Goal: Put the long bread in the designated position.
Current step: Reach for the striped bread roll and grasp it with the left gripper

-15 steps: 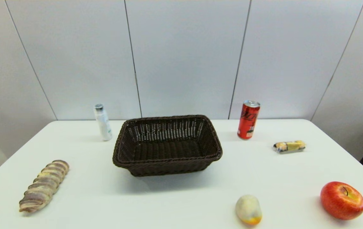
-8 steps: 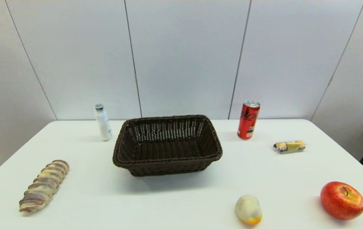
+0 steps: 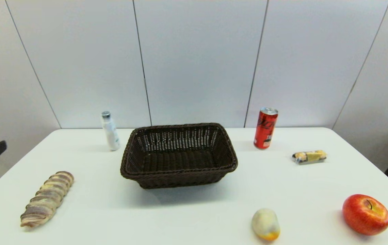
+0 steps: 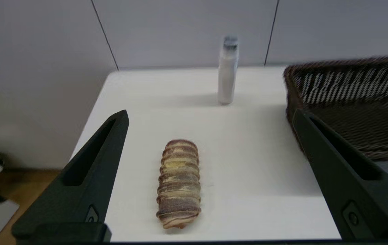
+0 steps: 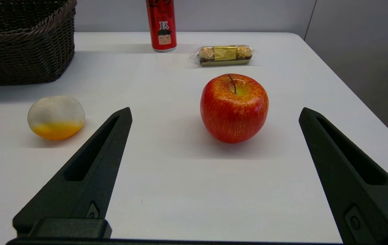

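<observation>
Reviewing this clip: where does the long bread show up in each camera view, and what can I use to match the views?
Head view: the long bread lies on the table's near-left part, left of the basket.
Left wrist view: the long bread lies lengthwise between the open left gripper fingers, well short of them.
Right wrist view: not in it.
Shared landmark: the white bottle beyond the bread.

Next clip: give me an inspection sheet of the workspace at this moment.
Surface: white table, no marker seen.
Job's things: long bread lying near the left edge, untouched.
Clutter: wicker basket at centre; white bottle; red can; wrapped snack; apple; yellow-orange fruit.
Grippers: left gripper open, short of the bread; right gripper open, short of the apple.
Cables: a black cable off the table's right side.
Surroundings: grey panelled wall.
</observation>
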Robot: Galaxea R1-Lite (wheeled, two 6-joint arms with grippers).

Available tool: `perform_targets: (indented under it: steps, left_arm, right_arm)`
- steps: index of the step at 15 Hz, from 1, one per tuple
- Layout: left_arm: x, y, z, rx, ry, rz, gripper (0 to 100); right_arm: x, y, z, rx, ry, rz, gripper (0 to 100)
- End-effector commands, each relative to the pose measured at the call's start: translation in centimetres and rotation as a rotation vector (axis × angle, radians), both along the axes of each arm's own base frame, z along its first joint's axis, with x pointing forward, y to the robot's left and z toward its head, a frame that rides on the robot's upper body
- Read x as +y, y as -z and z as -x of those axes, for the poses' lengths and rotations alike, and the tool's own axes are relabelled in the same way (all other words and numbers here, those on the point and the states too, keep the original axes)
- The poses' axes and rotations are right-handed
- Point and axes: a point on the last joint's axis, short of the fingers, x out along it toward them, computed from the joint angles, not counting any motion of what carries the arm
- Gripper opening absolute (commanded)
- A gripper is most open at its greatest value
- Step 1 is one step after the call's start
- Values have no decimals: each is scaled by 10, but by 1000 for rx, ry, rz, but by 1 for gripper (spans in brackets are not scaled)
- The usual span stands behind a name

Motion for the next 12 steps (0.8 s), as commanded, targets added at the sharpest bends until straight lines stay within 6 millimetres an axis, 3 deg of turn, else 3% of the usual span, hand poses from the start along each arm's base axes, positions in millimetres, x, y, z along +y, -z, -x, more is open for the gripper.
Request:
perform_targets:
  steps: [1,5,12]
  left_arm:
    - [11,26,-96,417,-39,8,100]
    - [20,59,-129,631,-68,28,100]
    - [36,94,-145,825,-126,73,100]
  right_arm:
    - [0,0,0,1,0,0,100]
    - [0,0,0,1,0,0,100]
    - [0,0,0,1,0,0,100]
